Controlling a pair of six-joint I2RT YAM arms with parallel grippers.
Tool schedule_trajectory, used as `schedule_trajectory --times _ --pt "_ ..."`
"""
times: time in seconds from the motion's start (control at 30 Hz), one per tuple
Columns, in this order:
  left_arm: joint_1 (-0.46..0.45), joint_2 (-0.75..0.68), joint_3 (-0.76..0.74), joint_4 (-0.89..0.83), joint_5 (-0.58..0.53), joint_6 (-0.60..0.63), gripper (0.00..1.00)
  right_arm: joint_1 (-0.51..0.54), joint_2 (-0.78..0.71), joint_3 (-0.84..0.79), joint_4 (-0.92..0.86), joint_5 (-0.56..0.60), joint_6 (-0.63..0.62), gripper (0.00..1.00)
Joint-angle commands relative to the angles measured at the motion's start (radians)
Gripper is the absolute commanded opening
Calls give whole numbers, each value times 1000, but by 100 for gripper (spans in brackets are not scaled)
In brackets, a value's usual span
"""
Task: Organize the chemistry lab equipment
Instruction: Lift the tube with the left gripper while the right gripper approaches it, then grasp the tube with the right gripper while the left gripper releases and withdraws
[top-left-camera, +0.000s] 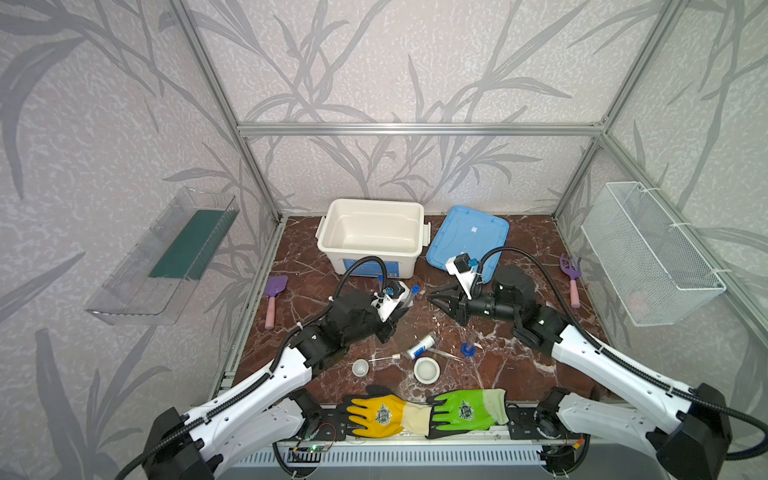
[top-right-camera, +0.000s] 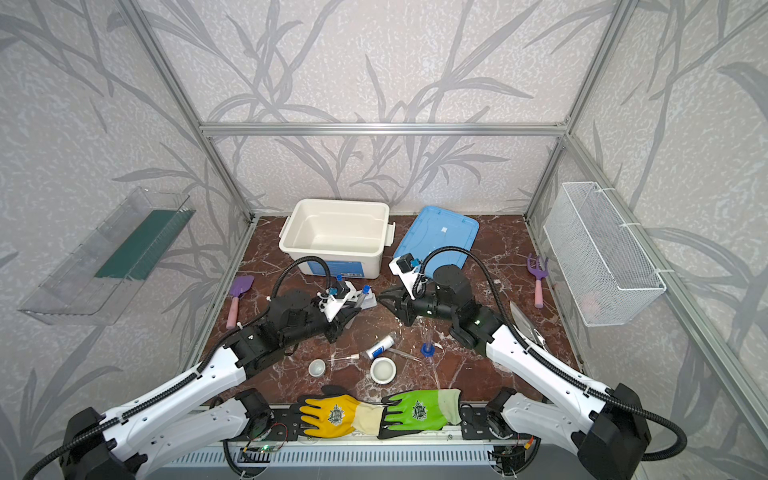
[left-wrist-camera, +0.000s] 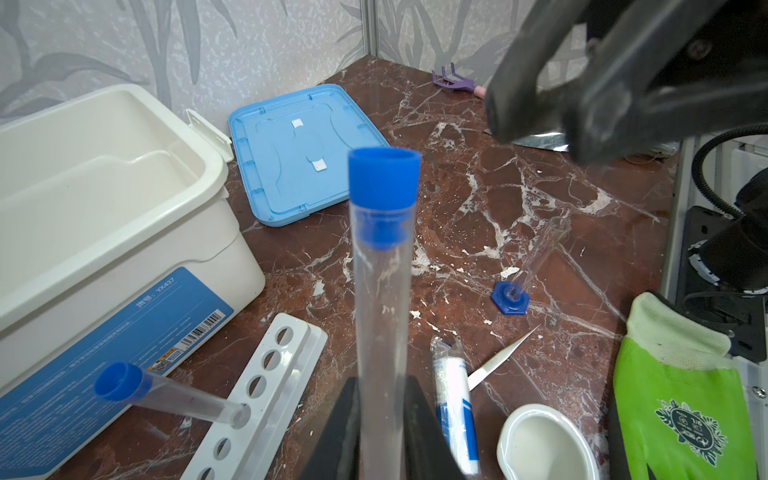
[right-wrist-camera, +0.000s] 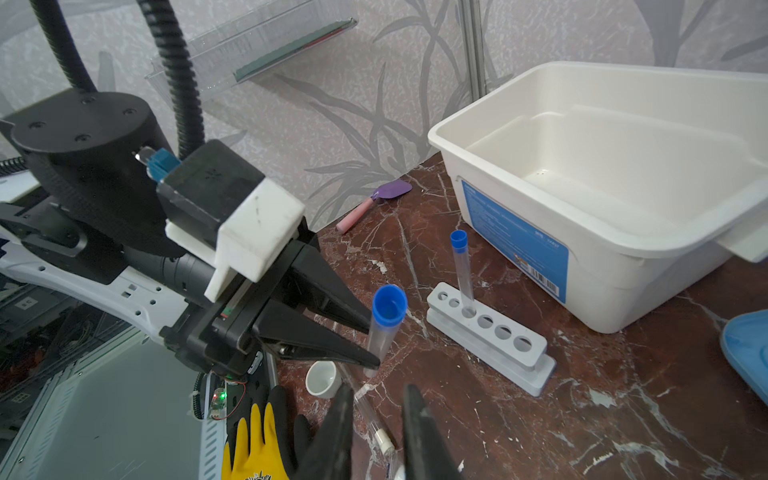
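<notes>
Left end effector (left-wrist-camera: 380, 386): clamped on the lower length of a clear blue-capped test tube (left-wrist-camera: 382, 257), carried near upright above the brown marble bench (right-wrist-camera: 582, 415), just beside the white six-hole rack (right-wrist-camera: 490, 332). A second blue-capped tube (right-wrist-camera: 463, 270) stands in one hole.

Right end effector (right-wrist-camera: 378, 390): jaws slightly apart, empty, close by.

Handling, my estimate: the tube is light, stiff and smooth-walled, and may pivot or slip in a pinch. The wall is thin, so squeeze gently. Grip mid-body, leaving the bottom end free for a hole

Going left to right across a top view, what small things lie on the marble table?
Trowel → small dish → big dish → blue-based vessel → rake.
</notes>
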Motion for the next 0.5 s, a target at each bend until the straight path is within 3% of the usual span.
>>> schedule_trajectory --times 0.0,0.47 --pt "1 -24 3 0 22 6 20 29 36 46 29 -21 -17 23" --pt "0 -59 -15 28 64 -26 20 81 132 102 71 -14 -35 23"
